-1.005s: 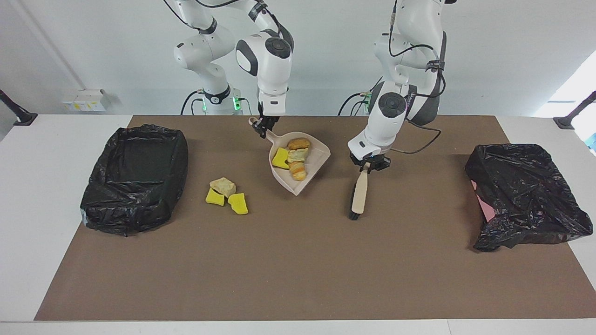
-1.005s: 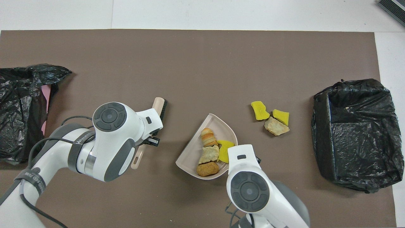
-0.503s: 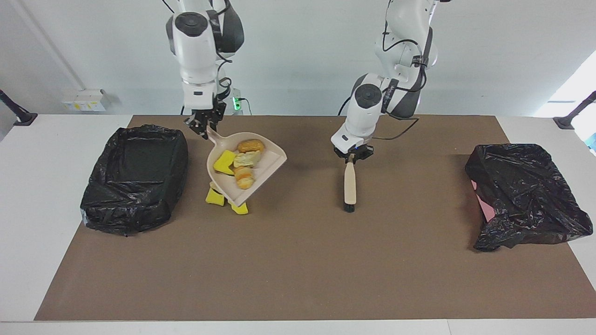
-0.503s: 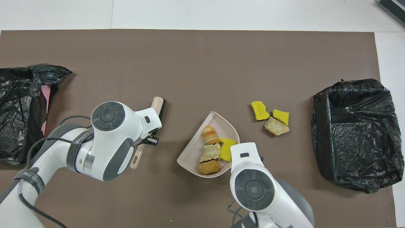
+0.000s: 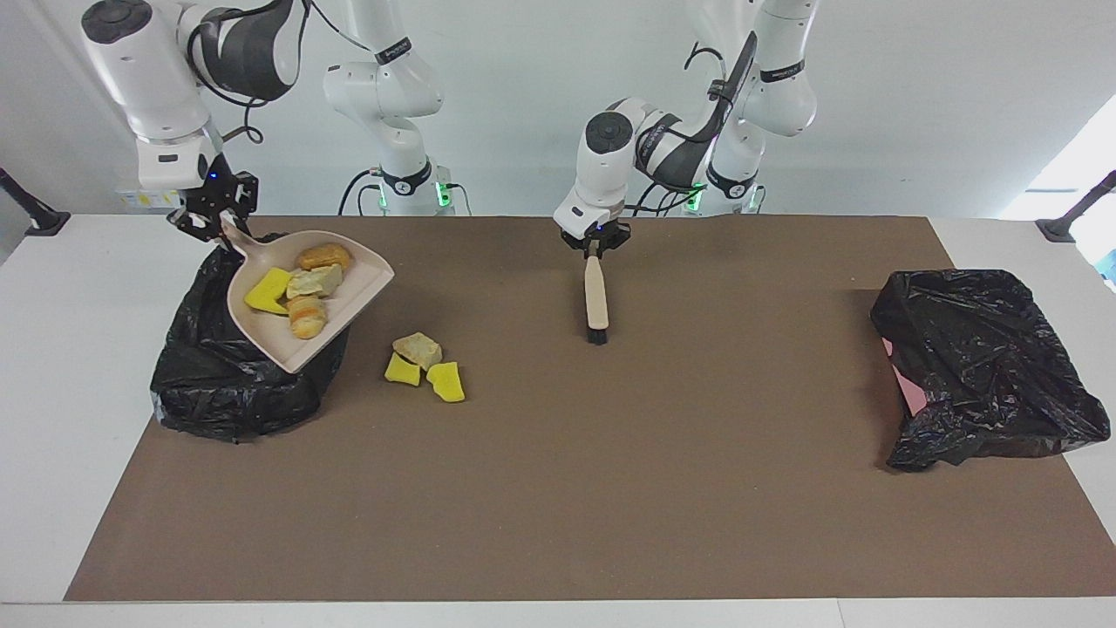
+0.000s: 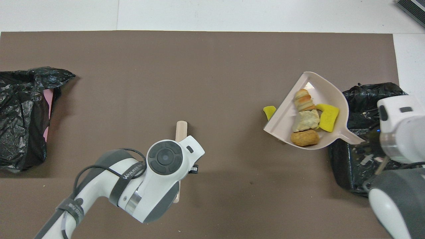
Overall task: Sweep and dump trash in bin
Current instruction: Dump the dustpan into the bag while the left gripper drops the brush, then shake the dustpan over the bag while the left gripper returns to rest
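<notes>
From the facing view, my right pincer (image 5: 212,218) is clamped on the handle of the dustpan (image 5: 301,301), held up over the bin (image 5: 253,349) at the right arm's end of the counter (image 5: 558,488). Four scraps (image 5: 301,288) lie in the pan, which hangs half past the bin's rim on the side toward the counter's middle; if I tip now, I judge some would fall onto the counter. Three scraps (image 5: 425,366) lie on the counter just beside the bin, unswept. My left pincer (image 5: 594,248) is closed on the brush (image 5: 596,301), bristles down over the mid-counter. From overhead, the pan (image 6: 308,113) covers most of the loose scraps, one yellow piece (image 6: 269,112) showing at its lip. The brush (image 6: 181,130) is well apart from them, so a hasty sweep may scatter them.
</notes>
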Controlling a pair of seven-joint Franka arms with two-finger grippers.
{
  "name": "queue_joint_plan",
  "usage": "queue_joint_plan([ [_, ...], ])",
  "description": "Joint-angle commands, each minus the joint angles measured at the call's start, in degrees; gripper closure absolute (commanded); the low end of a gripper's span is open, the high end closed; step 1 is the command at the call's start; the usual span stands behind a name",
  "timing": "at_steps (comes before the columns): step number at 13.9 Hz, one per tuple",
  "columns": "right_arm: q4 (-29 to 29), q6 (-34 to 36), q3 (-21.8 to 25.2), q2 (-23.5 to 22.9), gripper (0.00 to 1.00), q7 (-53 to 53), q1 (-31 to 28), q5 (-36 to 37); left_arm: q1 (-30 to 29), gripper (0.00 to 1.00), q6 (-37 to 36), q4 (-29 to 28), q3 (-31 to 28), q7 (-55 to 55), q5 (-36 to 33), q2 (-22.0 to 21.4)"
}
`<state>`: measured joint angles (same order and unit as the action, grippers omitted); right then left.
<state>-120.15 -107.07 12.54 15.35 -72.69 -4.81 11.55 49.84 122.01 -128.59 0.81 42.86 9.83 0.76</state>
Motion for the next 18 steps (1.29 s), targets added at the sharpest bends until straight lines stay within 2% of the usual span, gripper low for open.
queue_joint_plan([
  [1, 0.7, -0.95, -0.59, 0.03, 1.0, -7.18, -2.66, 8.8, 2.36, 1.0, 0.24, -3.42, -1.07, 4.06, 1.07, -2.52],
  [2, 0.62, -1.13, -0.5, 0.03, 1.0, -10.34, -2.75, 13.11, 2.36, 0.81, 0.16, -3.42, -1.07, 4.69, 1.07, -2.52],
  [3, 0.09, -2.26, -0.5, -0.32, 1.0, -12.02, -2.92, 16.46, 2.28, 0.01, 0.07, -3.24, -1.16, 4.87, 0.98, -2.43],
  [6, -2.72, -6.31, -0.15, -0.32, 1.0, -18.6, -3.02, 23.66, 0.44, 0.0, -0.28, -1.76, -1.77, 3.56, 0.98, -1.64],
  [9, -3.77, -6.93, -0.24, -0.06, 1.0, -21.53, -1.34, 29.65, -7.02, 0.0, -0.55, 0.44, -1.77, 3.02, 0.89, -0.94],
  [13, -6.24, -11.67, -0.33, -0.41, 1.0, -22.15, -0.91, 38.09, -15.9, 0.0, -0.02, 5.09, -1.77, 1.36, 0.01, 3.01],
  [15, -6.24, -10.98, -0.33, -0.5, 1.0, -21.97, 1.64, 40.56, -21.25, 0.0, 0.07, 7.64, -1.77, -3.71, -1.12, 3.89],
  [18, -5.89, -10.45, -0.85, -0.68, 1.0, -21.27, 4.01, 44.6, -27.94, 0.0, -0.9, 11.25, -1.77, -16.89, -2.71, 4.16],
])
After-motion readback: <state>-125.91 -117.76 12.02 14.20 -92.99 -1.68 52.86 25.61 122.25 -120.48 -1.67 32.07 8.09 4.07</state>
